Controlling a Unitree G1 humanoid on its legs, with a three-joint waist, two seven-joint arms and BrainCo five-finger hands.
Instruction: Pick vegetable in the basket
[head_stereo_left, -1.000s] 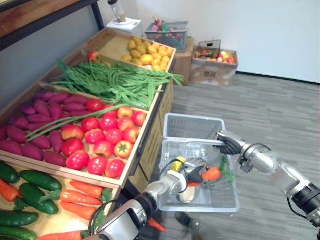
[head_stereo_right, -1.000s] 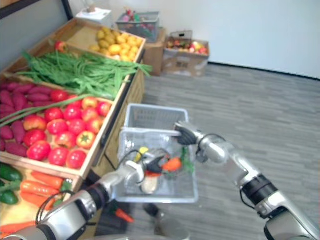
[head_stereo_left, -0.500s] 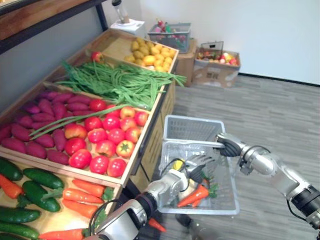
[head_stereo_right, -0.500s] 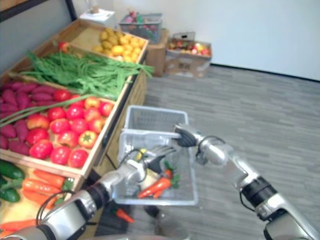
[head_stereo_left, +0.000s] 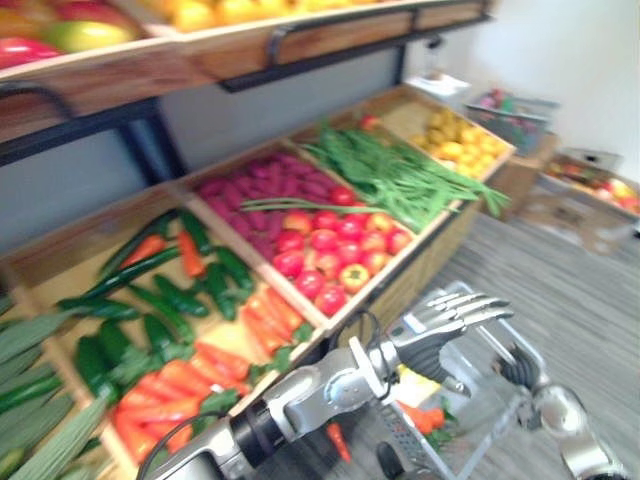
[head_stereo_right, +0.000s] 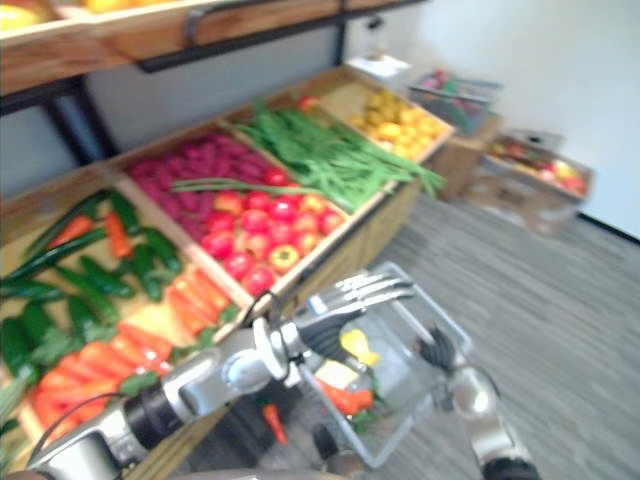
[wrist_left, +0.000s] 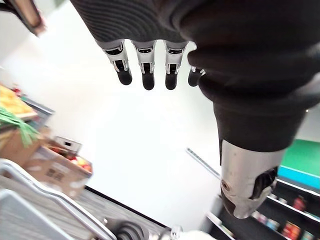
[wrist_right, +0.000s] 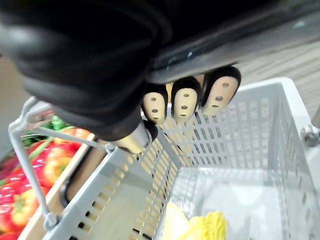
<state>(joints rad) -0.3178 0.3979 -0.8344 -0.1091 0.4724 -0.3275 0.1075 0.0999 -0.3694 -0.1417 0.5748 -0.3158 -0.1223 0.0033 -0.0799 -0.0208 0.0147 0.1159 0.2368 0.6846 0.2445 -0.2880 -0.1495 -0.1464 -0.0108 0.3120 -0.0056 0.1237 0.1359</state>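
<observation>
Basket (wrist_right: 240, 135) held by right hand (wrist_right: 185, 102), carrot (head_stereo_right: 346, 398) inside

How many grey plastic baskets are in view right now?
2. The near basket hangs by its handle from the right hand, beside the wooden stand. The far basket sits past the stand's far end, on a brown box. None looks hidden.

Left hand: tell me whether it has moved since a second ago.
Yes, the left hand rose out of the basket, above its rim, leaving the carrot inside.
</observation>
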